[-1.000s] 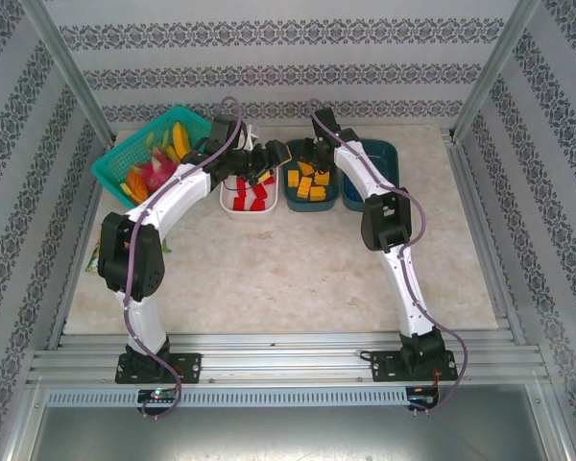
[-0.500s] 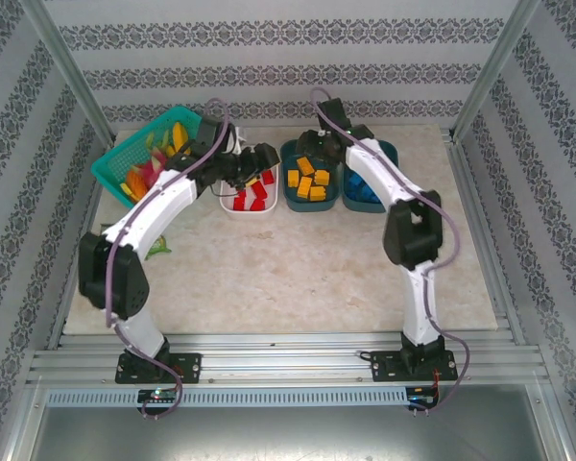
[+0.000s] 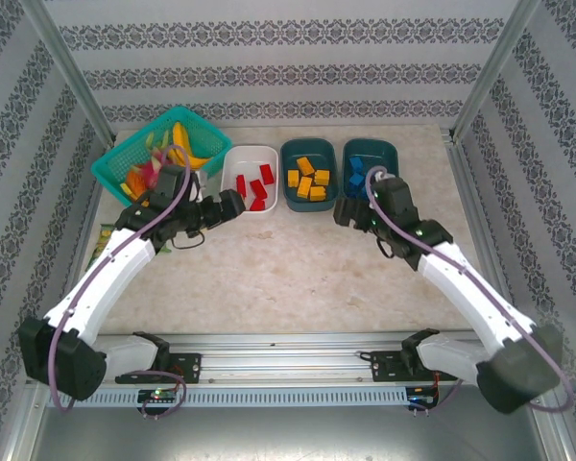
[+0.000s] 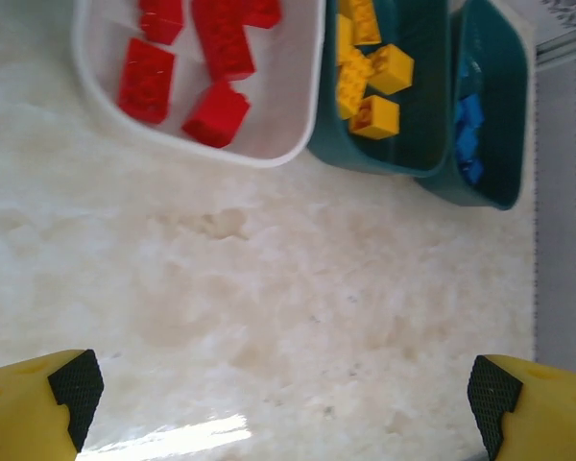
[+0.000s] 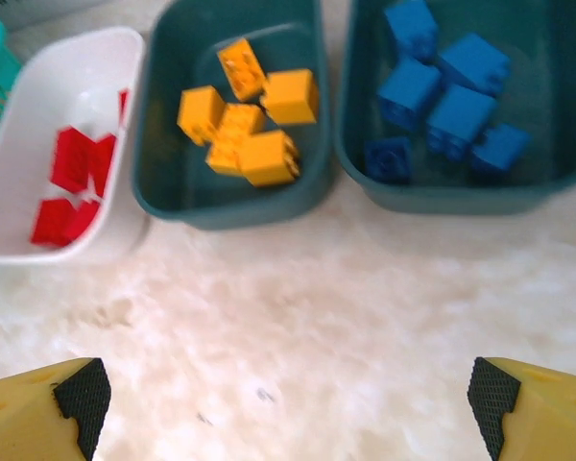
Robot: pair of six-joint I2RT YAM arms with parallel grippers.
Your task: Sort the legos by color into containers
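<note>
My left jaws and right jaws both stand wide, holding nothing. Ahead of them, close together, three tubs sit side by side, their long axes running away from me. The rounded white plastic tub [image 5: 77,86] of small red plastic bricks [image 5: 72,163] is nearest my left jaws. The middle dark teal plastic tub [image 5: 173,58] holds orange-yellow bricks [image 5: 245,130]. The other dark teal tub [image 5: 547,144], with blue bricks [image 5: 442,96], is nearest my right. Every brick I see lies with its colour, so I judge the sorting done. Both arms stretch high over the marbled surface [image 5: 317,317].

Red legos [image 5: 72,182], white tub [image 5: 88,65], yellow legos [image 5: 245,130], blue legos [image 5: 451,106], teal tubs [image 5: 178,206]
</note>
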